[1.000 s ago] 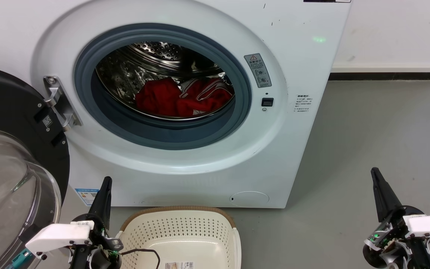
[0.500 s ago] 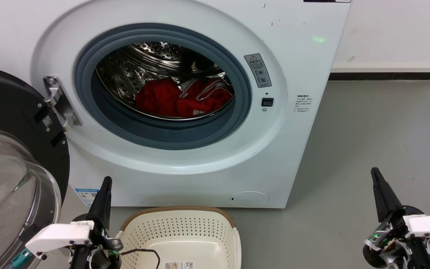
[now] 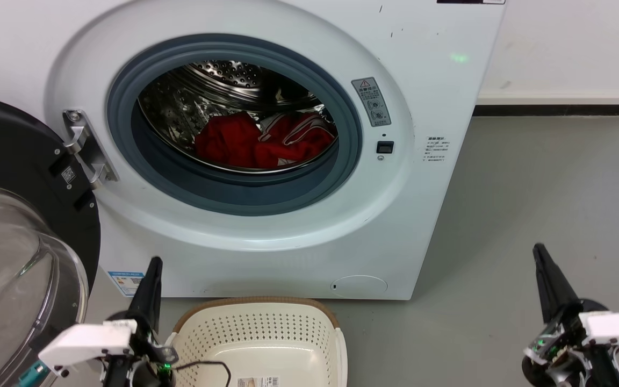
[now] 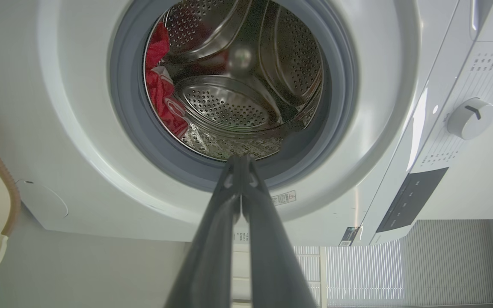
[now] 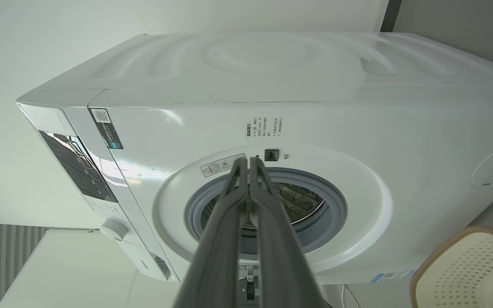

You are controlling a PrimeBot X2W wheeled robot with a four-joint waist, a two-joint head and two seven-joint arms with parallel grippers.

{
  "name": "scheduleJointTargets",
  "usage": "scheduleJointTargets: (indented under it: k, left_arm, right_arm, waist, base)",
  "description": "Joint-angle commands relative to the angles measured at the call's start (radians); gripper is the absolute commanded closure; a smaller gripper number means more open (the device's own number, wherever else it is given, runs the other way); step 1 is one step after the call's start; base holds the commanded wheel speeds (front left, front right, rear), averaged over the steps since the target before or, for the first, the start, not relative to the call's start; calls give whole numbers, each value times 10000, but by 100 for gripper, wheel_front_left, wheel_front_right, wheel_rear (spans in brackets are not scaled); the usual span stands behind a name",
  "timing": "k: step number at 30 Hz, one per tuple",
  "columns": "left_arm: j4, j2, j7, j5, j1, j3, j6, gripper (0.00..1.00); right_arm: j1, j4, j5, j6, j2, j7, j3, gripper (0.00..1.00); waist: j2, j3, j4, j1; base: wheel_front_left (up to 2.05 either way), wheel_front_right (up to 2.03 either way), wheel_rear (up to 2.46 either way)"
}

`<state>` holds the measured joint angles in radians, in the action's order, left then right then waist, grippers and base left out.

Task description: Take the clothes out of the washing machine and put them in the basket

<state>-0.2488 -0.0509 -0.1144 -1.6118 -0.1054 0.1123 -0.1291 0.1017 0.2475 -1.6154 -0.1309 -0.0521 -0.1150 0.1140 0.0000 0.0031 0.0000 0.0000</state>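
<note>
We see a smooth, matte grey floor stretching away on our right. On it stands a large white front-loading washing machine, its base flat on the grey surface and a soft shadow falling beside its right flank. Just in front of the machine's foot a cream-white perforated plastic basket with a brown woven-look rim sits upright on the floor; whether the two touch, we cannot tell. At its far edge the floor meets a black skirting strip.

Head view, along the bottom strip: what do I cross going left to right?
glass door → left gripper → basket → right gripper
</note>
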Motion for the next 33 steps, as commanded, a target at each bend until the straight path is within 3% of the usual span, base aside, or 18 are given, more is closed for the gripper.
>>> scheduleJointTargets:
  k: [1,20,33]
  left_arm:
    - [2,0,7,2,0,1,0,0]
    - [13,25,796,786,595,227,7,0]
    - [265,18,1338,2529,557,1306,81,0]
  right_arm:
    - [-2,-6,4,0,0,8,-1,0]
    - [-537,34,808,2,7,797,-61,0]
    - [-539,-337,3561,1,5,1342,337,0]
  waist:
    - [0,0,0,0]
    - [0,-73,-38,0]
    - [0,-133,-62,0]
  base:
    - [0,0,0]
    - [0,0,0]
    - [0,0,0]
